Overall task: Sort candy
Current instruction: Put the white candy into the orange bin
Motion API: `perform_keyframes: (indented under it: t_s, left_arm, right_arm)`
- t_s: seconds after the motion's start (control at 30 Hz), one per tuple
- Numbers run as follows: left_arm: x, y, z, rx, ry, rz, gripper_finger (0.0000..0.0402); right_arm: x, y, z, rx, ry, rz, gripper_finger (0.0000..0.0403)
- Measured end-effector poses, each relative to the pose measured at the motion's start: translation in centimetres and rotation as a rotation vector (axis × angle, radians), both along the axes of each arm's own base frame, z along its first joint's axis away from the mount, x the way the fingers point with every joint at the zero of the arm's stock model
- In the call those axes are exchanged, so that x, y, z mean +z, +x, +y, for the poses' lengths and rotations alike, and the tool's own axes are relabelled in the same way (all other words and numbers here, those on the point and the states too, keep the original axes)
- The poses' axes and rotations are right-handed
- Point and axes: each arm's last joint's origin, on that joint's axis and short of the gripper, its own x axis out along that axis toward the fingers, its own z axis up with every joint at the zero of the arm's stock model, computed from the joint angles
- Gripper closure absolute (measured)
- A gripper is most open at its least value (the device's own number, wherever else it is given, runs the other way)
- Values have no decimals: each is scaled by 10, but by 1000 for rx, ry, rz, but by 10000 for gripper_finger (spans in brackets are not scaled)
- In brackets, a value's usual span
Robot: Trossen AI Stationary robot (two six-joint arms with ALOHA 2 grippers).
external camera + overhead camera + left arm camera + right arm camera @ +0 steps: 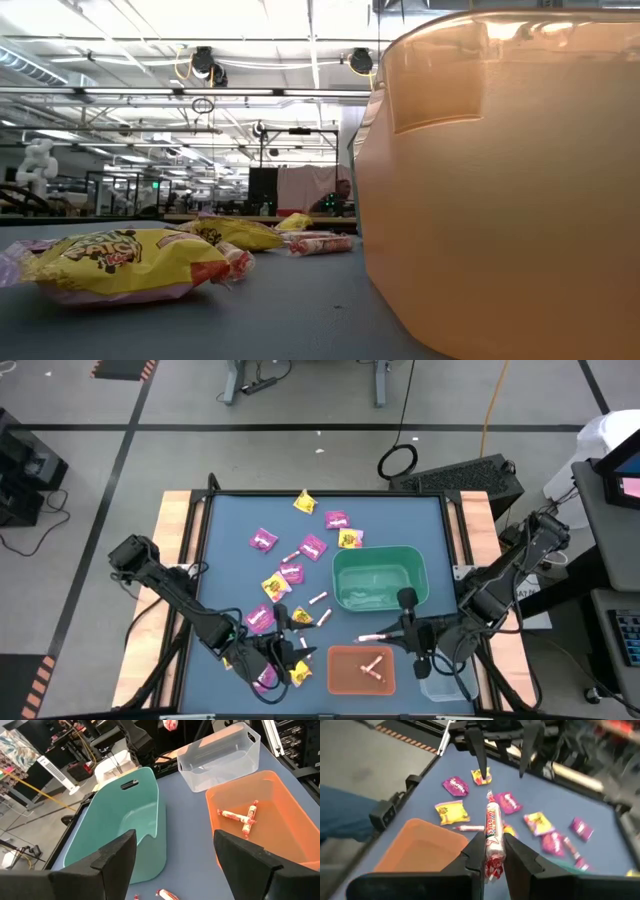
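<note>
Magenta packets, yellow packets and pink-white sticks of candy lie scattered flat on the blue table's left half. My right gripper hangs between the green bin and the orange bin, shut on one stick. My left gripper stands open above the candy near the table's front, with nothing between its fingers. A few sticks lie in the orange bin. In the low view a yellow packet lies near the orange bin's wall. My right gripper pinches the stick's rear half between its two fingers. The stick lies along the fingers, and its front half juts out past the tips. The fingers come from the table's right, slanting down. The stick is lifted clear of the table.
A clear bin stands at the near right corner, beside the orange bin. The green bin fills the table's right middle. Bare blue surface lies at the far right.
</note>
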Motion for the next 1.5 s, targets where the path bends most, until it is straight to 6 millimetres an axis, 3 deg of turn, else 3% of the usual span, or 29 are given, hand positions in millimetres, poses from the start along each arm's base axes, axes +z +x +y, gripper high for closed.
perform_keyframes:
  t_s: [0.17, 0.47, 0.67, 1.17, 1.33, 1.5]
  left_arm:
    - [0, 1, 2, 13, -17, -4, 130]
    - [0, 3, 4, 13, -32, -3, 130]
    - [0, 3, 4, 21, -50, -4, 130]
    - [-12, 5, 15, 74, -86, 26, 130]
    - [-18, 6, 21, 81, -108, 71, 130]
    - [-25, 3, 23, 18, -138, 169, 130]
  right_arm:
    - [-14, 6, 12, -39, 104, 60, 356]
    - [-74, 31, 42, -108, 168, 258, 348]
    - [-100, 42, 53, -102, 166, 327, 350]
    - [-143, 67, 48, -161, 192, 465, 350]
    - [-145, 69, 46, -172, 211, 479, 344]
    - [-145, 69, 47, -171, 226, 491, 311]
